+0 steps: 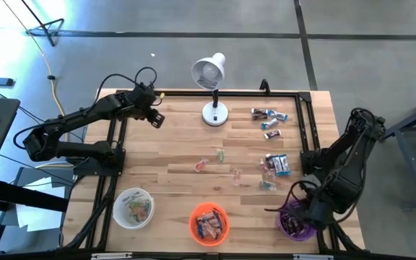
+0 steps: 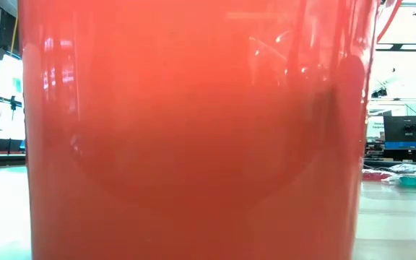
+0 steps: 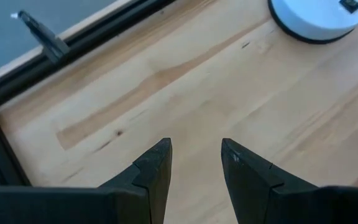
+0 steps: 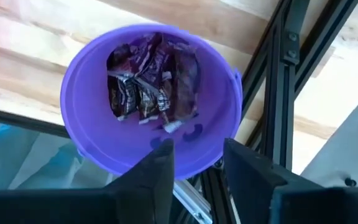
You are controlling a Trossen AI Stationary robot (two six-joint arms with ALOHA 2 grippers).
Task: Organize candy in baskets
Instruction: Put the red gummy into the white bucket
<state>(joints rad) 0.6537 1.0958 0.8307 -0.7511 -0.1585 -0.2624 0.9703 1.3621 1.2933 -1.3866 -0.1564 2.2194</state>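
Right wrist view first: the right tool (image 4: 194,158) hangs directly over the purple basket (image 4: 86,81), fingers parted with nothing between them, and a heap of dark brown wrapped candies (image 4: 151,78) lies in the bottom of it. From overhead, that basket sits at the counter's (image 1: 172,137) near right corner, under the right arm.

Over on the far left, the left tool (image 3: 196,165) waits above bare wood near the white desk lamp's base (image 3: 319,18), fingers apart by a moderate gap, holding nothing.

Where's the rest of the candy? The orange basket (image 1: 209,222) at near centre has a load of reddish and blue pieces, the white basket (image 1: 133,207) at near left has a few greenish ones. Loose on the counter: a cluster of dark wrappers (image 1: 268,119) at far right, blue ones (image 1: 276,164) closer in, and a few pale, scattered pieces (image 1: 219,165) mid-counter. The low view is filled by the orange basket wall (image 2: 193,130), so no help there.

By the look of it, these are light, crinkly little things with slick foil wrappers, likely to skid or twist under a pinch. My read: take one across its narrow middle, not by the flared wrapper ends, and pick from the edge of a cluster so neighbours don't ride along.
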